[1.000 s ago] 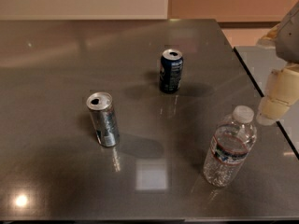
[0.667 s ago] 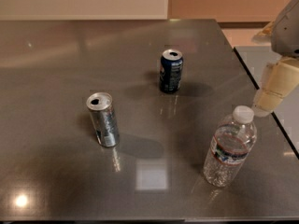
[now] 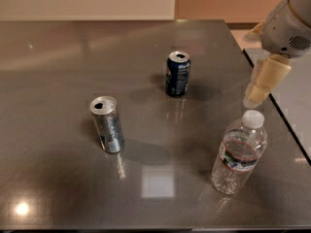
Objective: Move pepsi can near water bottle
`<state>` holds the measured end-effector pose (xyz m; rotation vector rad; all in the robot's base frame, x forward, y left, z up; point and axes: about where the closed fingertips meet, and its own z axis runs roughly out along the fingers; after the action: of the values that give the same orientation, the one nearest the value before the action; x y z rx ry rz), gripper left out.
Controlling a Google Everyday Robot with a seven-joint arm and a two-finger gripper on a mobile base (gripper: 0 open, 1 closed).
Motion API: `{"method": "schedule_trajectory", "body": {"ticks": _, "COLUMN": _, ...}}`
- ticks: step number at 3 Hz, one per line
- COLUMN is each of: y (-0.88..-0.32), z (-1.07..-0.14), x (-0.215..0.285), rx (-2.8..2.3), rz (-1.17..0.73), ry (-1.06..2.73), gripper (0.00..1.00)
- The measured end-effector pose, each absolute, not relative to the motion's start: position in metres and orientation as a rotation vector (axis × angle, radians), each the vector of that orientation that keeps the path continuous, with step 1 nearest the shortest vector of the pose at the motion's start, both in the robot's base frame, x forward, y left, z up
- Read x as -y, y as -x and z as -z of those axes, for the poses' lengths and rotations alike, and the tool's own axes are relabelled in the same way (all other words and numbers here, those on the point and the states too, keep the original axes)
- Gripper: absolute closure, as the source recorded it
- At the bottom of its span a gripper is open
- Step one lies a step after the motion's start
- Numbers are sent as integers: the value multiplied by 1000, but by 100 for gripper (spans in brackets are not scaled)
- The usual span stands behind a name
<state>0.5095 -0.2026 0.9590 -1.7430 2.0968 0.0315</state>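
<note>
Grey table (image 3: 58, 188), end effector (image 3: 256, 95) above water bottle (image 3: 238, 157)

I am looking at a silver-grey can (image 3: 107, 125) standing upright, top opened, on the near left of the glossy dark grey table (image 3: 58, 72). A pale surface (image 3: 296, 108) is lying beyond the table's right edge, where my gripper (image 3: 254, 97) is hanging.

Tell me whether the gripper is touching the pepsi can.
Apart. In the camera view the gripper hangs at the right, and a wide stretch of table separates it from the pepsi can.
</note>
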Motion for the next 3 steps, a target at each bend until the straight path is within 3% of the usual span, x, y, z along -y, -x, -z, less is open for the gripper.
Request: {"method": "schedule_trajectory", "body": {"ticks": 3, "y": -595, "z": -915, "x": 146, "rx": -1997, "rz": -301, "ry": 1622, "gripper": 0}}
